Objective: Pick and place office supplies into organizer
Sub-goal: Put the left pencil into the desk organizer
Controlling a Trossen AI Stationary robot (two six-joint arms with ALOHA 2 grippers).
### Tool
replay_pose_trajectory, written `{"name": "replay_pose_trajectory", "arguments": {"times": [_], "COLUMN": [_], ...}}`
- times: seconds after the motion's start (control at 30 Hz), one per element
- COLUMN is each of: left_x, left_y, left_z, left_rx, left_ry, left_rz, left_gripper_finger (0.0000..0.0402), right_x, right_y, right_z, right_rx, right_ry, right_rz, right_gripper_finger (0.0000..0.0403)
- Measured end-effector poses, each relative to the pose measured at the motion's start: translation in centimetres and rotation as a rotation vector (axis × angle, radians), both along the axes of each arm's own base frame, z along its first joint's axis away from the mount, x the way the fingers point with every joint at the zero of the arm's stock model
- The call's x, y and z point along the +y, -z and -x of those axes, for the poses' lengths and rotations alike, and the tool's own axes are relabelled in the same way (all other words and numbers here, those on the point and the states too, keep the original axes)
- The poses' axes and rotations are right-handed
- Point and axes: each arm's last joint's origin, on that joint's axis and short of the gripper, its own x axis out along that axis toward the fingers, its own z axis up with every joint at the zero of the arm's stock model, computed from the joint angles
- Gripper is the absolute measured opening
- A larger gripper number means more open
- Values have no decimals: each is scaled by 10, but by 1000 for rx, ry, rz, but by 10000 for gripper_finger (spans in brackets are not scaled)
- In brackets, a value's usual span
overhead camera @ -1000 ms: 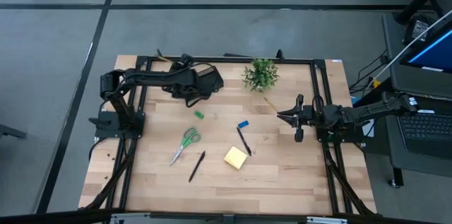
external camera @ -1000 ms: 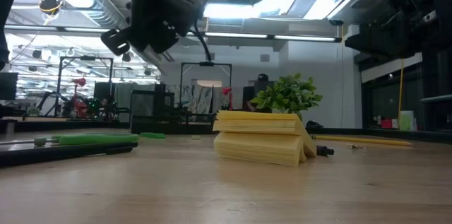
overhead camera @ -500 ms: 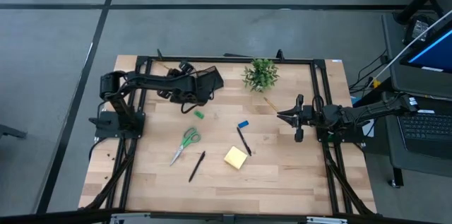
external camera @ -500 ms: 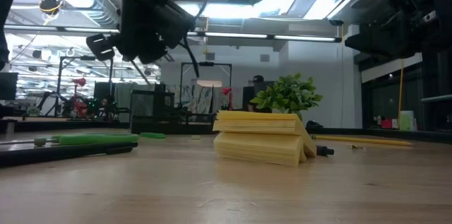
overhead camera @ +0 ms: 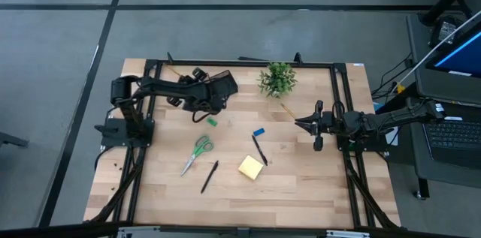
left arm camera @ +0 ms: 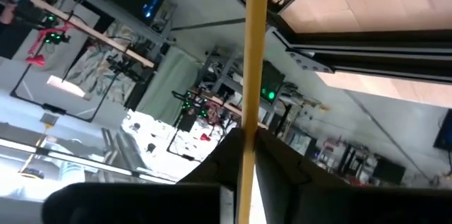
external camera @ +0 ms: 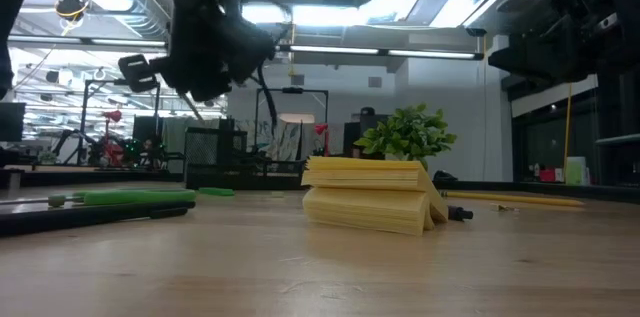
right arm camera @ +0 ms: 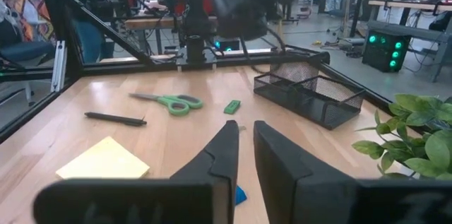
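Workshop clutter, ceiling lights and dark frames filled the room behind the wooden table (overhead camera: 316,193). At the table's back edge sat the black mesh organizer (overhead camera: 223,84), and everything else could be placed from it.

The left gripper (left arm camera: 246,139) hung in the air right beside the organizer, on the side toward its own arm's base. Its fingers were closed on a yellow pencil (left arm camera: 254,54), which ran straight out past the fingertips, with the organizer's mesh wall close by. From the overhead view I could not tell whether the pencil's tip had reached over the box.

Just in front of the organizer lay the green block (overhead camera: 212,122). Farther forward from it were the scissors (overhead camera: 198,152), and beyond those a black pen (overhead camera: 210,176). Forward of the organizer and off toward the right arm's side lay the blue block (overhead camera: 258,131). A second pen (overhead camera: 259,149) lay just past that, and the sticky pad (overhead camera: 251,167) lay near the pen's far end. A potted plant (overhead camera: 277,78) stood beside the organizer along the same back edge, and another pencil (overhead camera: 286,109) lay on the wood just in front of the plant.

The right gripper (right arm camera: 245,126) waited well away from the organizer, out past the plant, and pointed back toward it across the table. Its fingers were drawn almost together with only a slim gap, and nothing was between them.
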Motion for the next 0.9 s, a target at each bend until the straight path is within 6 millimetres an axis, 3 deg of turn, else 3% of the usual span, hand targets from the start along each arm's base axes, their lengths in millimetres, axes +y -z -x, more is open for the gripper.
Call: {"name": "replay_pose_trajectory", "arguments": {"times": [0.23, 0.6, 0.9], "left_x": [14, 13, 14], "left_y": [18, -14, -18], "left_z": [-5, -5, -7], "left_rx": [13, -150, -179], "left_ry": [-29, -66, -83], "left_rz": [-94, -106, -90], "left_gripper_finger": [27, 23, 23], "right_x": [0, 0, 0], "right_y": [0, 0, 0], "right_z": [0, 0, 0], "right_rx": [-1, 8, 9], "right_ry": [0, -1, -1], "right_rz": [1, 31, 29], "right_gripper_finger": [48, 48, 48]}}
